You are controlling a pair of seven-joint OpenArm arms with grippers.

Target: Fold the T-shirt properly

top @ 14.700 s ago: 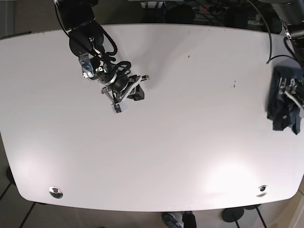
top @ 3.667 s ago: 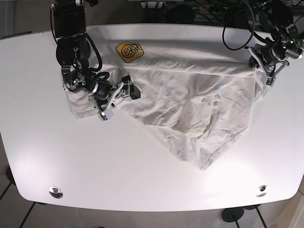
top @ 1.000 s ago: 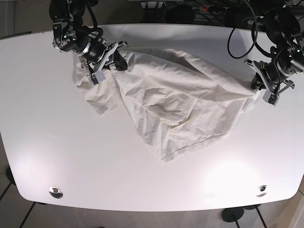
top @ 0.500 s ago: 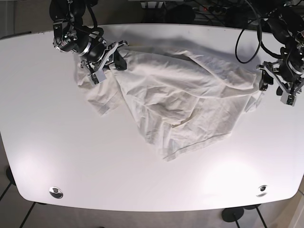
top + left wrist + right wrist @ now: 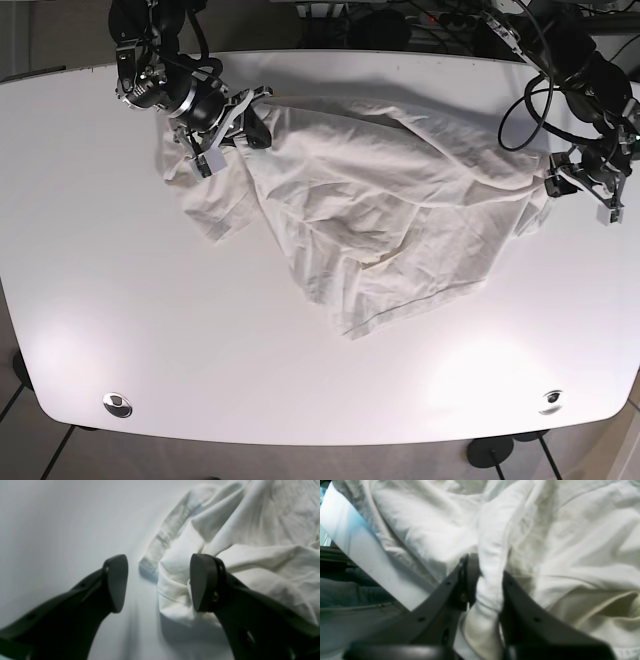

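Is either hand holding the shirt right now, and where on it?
The right hand is shut on a bunched fold of the T-shirt near its upper edge. The left hand is open, holding nothing.

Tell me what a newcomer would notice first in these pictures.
A crumpled white T-shirt sprawls across the middle of the white table, bunched rather than flat. At its far corner on the base view's left, the right pincer is clamped on a fold of cloth. At the opposite edge, the left pincer gapes open beside a sleeve hem.
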